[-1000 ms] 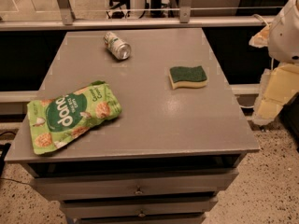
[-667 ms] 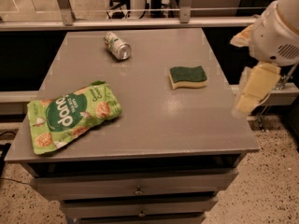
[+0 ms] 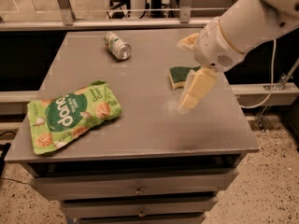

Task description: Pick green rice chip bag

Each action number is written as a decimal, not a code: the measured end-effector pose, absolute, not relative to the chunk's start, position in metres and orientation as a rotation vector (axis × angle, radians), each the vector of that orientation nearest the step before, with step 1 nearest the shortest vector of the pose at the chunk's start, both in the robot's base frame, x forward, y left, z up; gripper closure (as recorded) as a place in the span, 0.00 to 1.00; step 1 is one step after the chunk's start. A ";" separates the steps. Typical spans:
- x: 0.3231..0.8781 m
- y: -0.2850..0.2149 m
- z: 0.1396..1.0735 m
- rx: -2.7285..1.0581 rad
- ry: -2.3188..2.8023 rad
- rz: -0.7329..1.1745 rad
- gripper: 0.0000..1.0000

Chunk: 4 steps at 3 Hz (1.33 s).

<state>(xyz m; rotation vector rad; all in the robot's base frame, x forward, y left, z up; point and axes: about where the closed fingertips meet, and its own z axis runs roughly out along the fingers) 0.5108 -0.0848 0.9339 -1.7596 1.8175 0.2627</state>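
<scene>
Surface: grey table top [image 3: 140,134] on a cabinet with drawers [image 3: 138,190] below its front edge; speckled floor around it, metal railing behind.
Arm: white, bulky, enters from the upper right corner and slants down and to the left over the right half of the table; round wrist housing [image 3: 224,45] faces the camera.
Gripper: gripper [image 3: 185,76] sits at the low end of the arm, over the right-centre of the table, above the sponge.
Claw state: spread wide. One cream finger [image 3: 197,88] points down and left towards the table top; the other [image 3: 188,41] juts out to the left, higher and farther back. Nothing between them.
Contact with table: none, the lower fingertip is well above the surface.
Task item: green rice chip bag [image 3: 72,115] lies flat near the front left corner, white lettering up, tilted, lower end towards the left edge. Well apart from the gripper.
Sponge: green-topped yellow sponge [image 3: 177,73] on the right half, partly hidden by the lower finger.
Can: silver-and-green drink can [image 3: 117,45] on its side near the back edge, left of centre.
</scene>
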 end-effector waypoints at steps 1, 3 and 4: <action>0.520 -0.031 0.921 -1.756 1.692 0.382 0.00; 0.537 0.013 0.916 -1.752 1.600 0.435 0.00; 0.552 0.050 0.913 -1.752 1.531 0.477 0.00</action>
